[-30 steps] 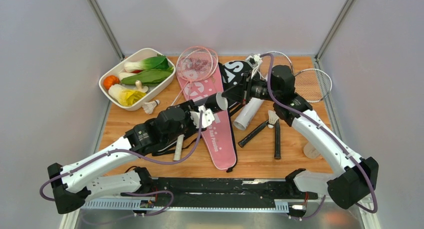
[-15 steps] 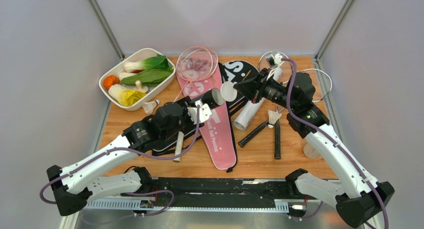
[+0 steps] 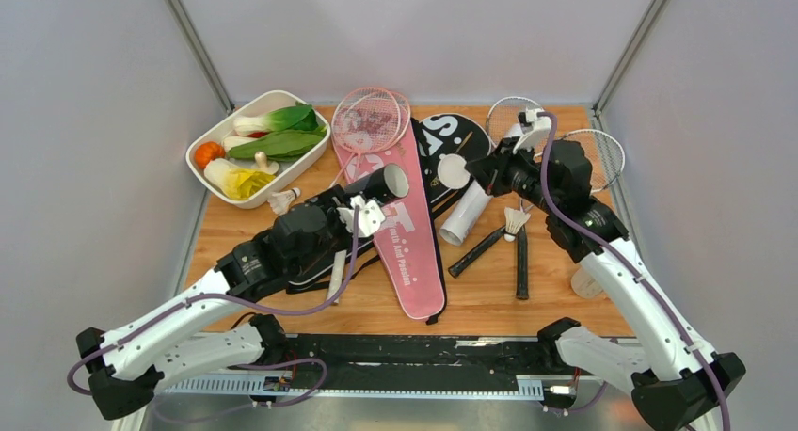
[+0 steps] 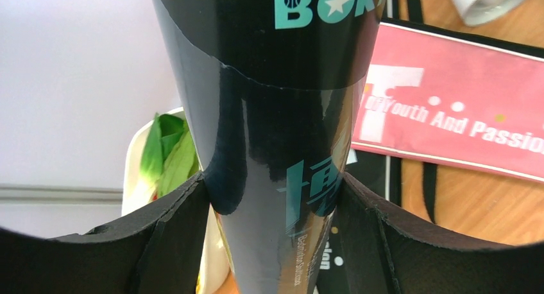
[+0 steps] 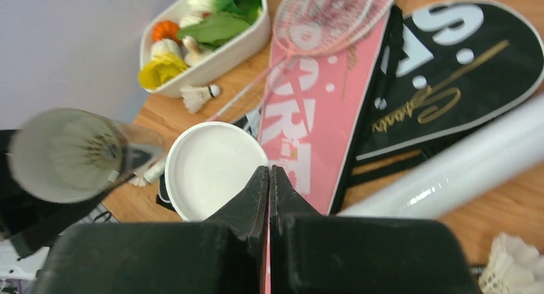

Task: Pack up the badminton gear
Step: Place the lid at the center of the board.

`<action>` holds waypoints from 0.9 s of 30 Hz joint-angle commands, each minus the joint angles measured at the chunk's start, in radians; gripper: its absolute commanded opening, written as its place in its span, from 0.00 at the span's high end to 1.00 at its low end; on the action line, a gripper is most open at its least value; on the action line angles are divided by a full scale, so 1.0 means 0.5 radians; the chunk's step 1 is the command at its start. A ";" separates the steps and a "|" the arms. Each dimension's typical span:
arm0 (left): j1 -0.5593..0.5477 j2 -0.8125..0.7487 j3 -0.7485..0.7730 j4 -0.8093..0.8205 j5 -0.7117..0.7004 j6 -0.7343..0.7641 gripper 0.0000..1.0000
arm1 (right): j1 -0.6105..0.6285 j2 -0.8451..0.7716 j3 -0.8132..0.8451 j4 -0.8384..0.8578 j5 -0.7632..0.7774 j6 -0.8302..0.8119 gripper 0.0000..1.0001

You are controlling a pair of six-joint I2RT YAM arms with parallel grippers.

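Observation:
My left gripper [image 3: 355, 215] [image 4: 276, 186] is shut on a black tube [image 3: 376, 186] [image 4: 276, 133], held tilted above the pink "SPORT" cover [image 3: 411, 247] [image 4: 449, 114]. The tube's open end [image 5: 61, 154] shows white feathers inside. My right gripper [image 3: 473, 172] [image 5: 269, 173] is shut on the rim of a round white lid [image 3: 454, 172] [image 5: 212, 169], a short way right of the tube's mouth. A white tube [image 3: 468, 215] [image 5: 462, 172] lies beside the black cover [image 3: 447, 135] [image 5: 449, 63]. On the pink cover's top lies a pink racket [image 3: 370, 120] [image 5: 327, 15]. Silver rackets [image 3: 591, 158] lie at the right.
A white dish of vegetables [image 3: 212, 172] [image 5: 256, 34] stands at the back left, with a loose shuttlecock [image 3: 282, 201] [image 5: 195, 96] beside it. Another shuttlecock [image 3: 514, 221] sits by the black racket handles [image 3: 520, 262]. A small white bottle [image 3: 585, 282] lies behind the right arm.
My right gripper has drawn the white lid away from the tube's mouth, to the right. My left arm has pulled the black tube slightly left and back.

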 commanded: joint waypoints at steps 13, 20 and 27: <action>0.005 -0.242 -0.205 0.874 -0.567 -0.044 1.00 | -0.008 -0.619 -0.950 -0.907 0.201 0.581 1.00; 0.006 -0.184 -0.028 0.689 -0.702 -0.251 1.00 | -0.010 -0.829 -1.204 -0.945 0.282 0.700 1.00; 0.006 -0.226 0.006 0.703 -0.802 -0.246 1.00 | -0.006 -0.806 -1.314 -0.936 0.298 0.735 0.77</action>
